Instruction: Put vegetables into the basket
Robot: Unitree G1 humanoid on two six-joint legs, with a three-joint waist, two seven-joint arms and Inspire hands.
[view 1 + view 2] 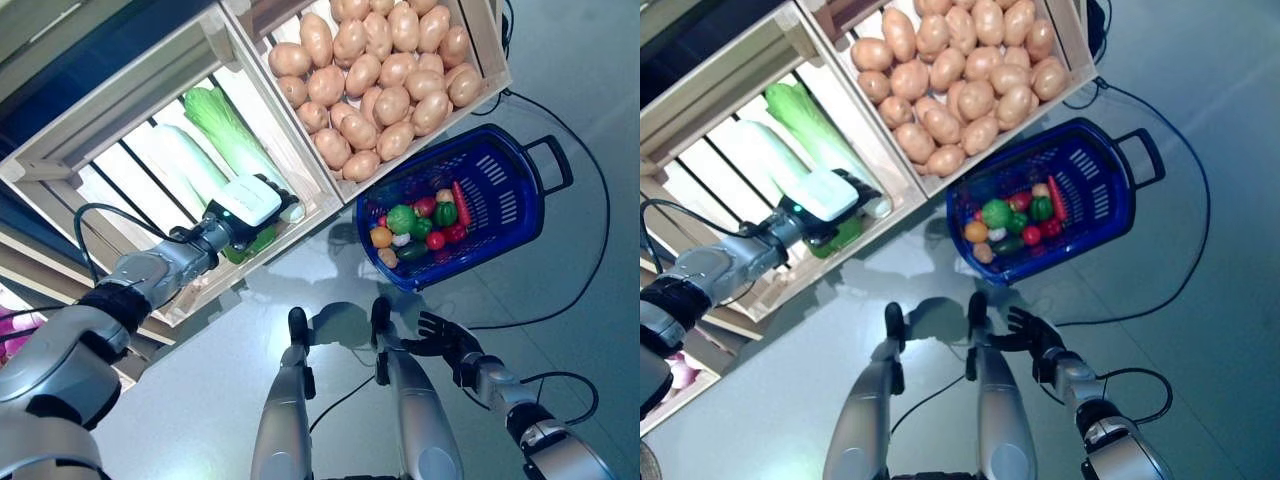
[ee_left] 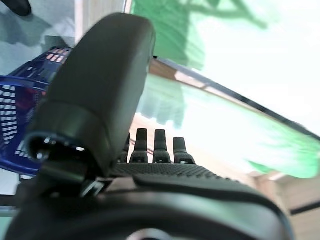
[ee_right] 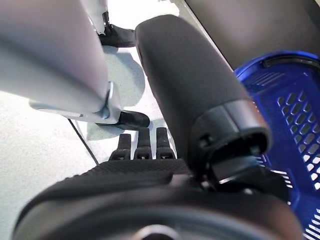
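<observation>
Left hand (image 1: 245, 205) at crate's lower edge, fingers straight, empty; napa cabbage (image 1: 225, 135) just beyond, long axis toward upper left. Right hand (image 1: 445, 340) idle, open, far.

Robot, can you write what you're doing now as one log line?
left hand: open, in cabbage crate | right hand: open, idle | basket: holds vegetables

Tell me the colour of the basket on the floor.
Blue basket, with black handles; clearest in the left eye view.

Silver-grey arms, dark ribbed wrist cuffs, black robot hand (image 1: 447, 338) — white-cased left wrist.
</observation>
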